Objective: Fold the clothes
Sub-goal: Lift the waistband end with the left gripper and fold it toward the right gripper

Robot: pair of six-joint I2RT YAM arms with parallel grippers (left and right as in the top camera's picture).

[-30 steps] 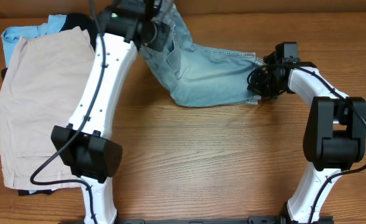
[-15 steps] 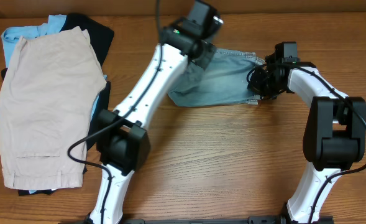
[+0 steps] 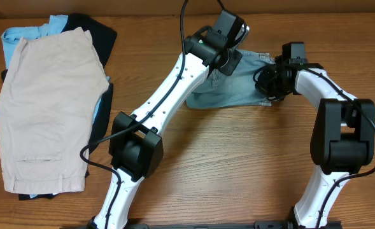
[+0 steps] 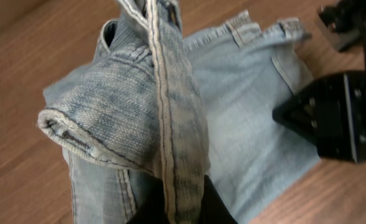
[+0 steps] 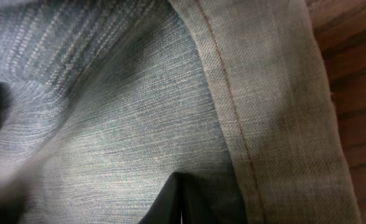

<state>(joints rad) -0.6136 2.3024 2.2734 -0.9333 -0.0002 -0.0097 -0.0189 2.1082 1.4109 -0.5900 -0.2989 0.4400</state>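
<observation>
At nine o'clock on the desk [image 3: 238,172], taking the far edge as twelve, we see a pile of clothes. Beige shorts [image 3: 44,108] lie flat on top, a sky-blue garment [image 3: 18,33] peeks out at the pile's eleven o'clock corner, and a black garment [image 3: 98,32] shows at its one o'clock corner and along its right side. The pile lies well apart from both hands. Moving right, the left arm reaches diagonally from the near edge toward one o'clock. Its left hand [image 3: 222,62] hangs over the denim shorts [image 3: 235,95], which lie at about one o'clock on the desk, between the two hands. In the left wrist view that hand's fingers are pinched tight on a fold of the denim, raised above the rest of the cloth. A hemmed leg [image 4: 68,134] curls over at nine o'clock of the fold, while the waistband [image 4: 251,28] with its belt loops lies flat at one o'clock. Further right, the right hand [image 3: 268,86] sits at the three o'clock edge of the shorts, touching them. Its wrist view is filled with denim and a stitched hem. The fingers show only as a dark wedge drawn together on the cloth, so we read this hand as closed on the shorts' edge.
</observation>
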